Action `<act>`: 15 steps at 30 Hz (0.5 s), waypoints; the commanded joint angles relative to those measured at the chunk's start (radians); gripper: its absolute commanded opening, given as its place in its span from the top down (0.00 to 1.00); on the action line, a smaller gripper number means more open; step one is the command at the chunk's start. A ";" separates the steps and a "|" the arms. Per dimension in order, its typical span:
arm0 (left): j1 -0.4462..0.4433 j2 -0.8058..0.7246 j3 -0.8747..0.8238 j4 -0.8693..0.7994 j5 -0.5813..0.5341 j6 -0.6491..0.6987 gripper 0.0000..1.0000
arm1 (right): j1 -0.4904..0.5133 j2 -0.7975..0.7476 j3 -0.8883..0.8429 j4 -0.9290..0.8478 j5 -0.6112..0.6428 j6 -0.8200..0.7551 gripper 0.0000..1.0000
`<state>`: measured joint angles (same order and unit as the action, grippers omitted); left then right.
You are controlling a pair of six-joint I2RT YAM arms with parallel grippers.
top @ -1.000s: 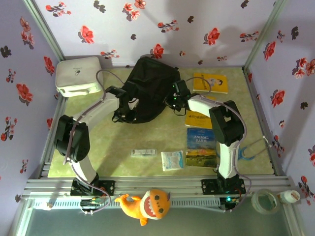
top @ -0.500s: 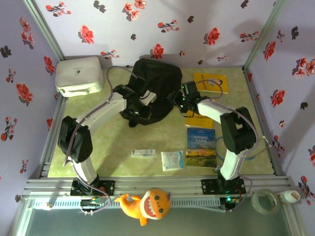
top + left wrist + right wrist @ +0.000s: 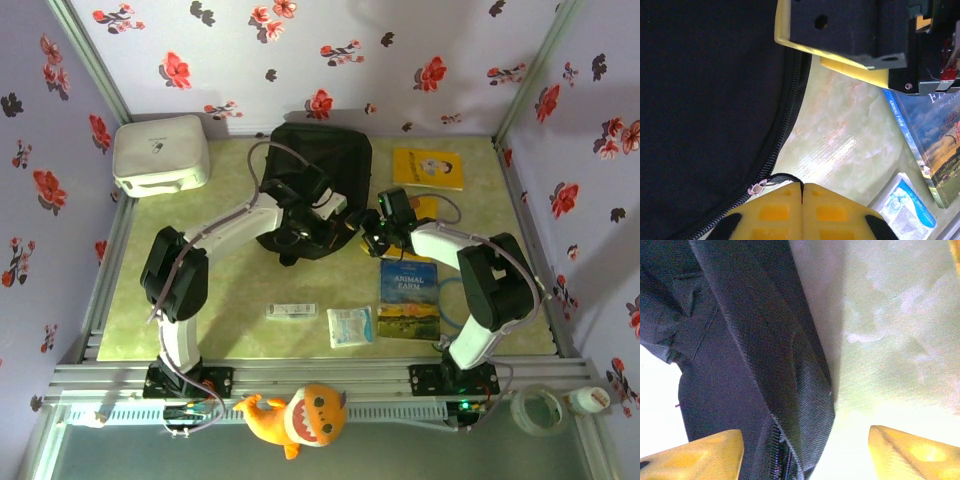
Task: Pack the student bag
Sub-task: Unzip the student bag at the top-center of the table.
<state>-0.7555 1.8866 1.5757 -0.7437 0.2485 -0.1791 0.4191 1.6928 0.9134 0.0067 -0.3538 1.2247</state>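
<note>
The big black soft fabric backpack (image 3: 322, 160) is lying at the far middle of the green table (image 3: 240, 280), between the two arms. The left gripper (image 3: 802, 186) is sitting clenched tight at the bag's zipper edge, with a thin black pull loop (image 3: 782, 177) running right up to its tips. The right gripper (image 3: 805, 450) is hanging released, jaws wide, straddling the bag's near-right edge, near a blue-covered paperback book (image 3: 408, 298).

My overhead camera looks down from above and behind the rig, taking in the whole pale green marbled table (image 3: 240, 290). Both wrist cameras sit very close, facing down. All three share the edge of the large black soft fabric backpack (image 3: 705, 100) and the tabletop beside it.
</note>
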 commanded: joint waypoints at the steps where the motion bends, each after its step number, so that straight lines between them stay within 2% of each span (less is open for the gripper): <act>1: -0.005 0.011 0.034 0.008 0.026 -0.004 1.00 | 0.010 0.023 0.008 0.072 -0.039 0.043 0.39; 6: -0.005 0.004 0.030 -0.009 0.013 0.001 1.00 | 0.014 0.073 0.041 0.093 -0.039 0.038 0.53; 8: -0.002 -0.009 0.023 -0.018 -0.007 0.008 1.00 | 0.011 0.089 0.053 0.088 -0.026 0.029 0.61; 15: 0.030 -0.134 -0.103 -0.020 -0.061 0.023 1.00 | 0.001 0.118 0.144 -0.026 0.075 -0.103 0.73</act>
<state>-0.7452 1.8374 1.5208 -0.7425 0.2211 -0.1772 0.4259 1.7912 0.9909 0.0345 -0.3473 1.2026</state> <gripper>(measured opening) 0.044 0.280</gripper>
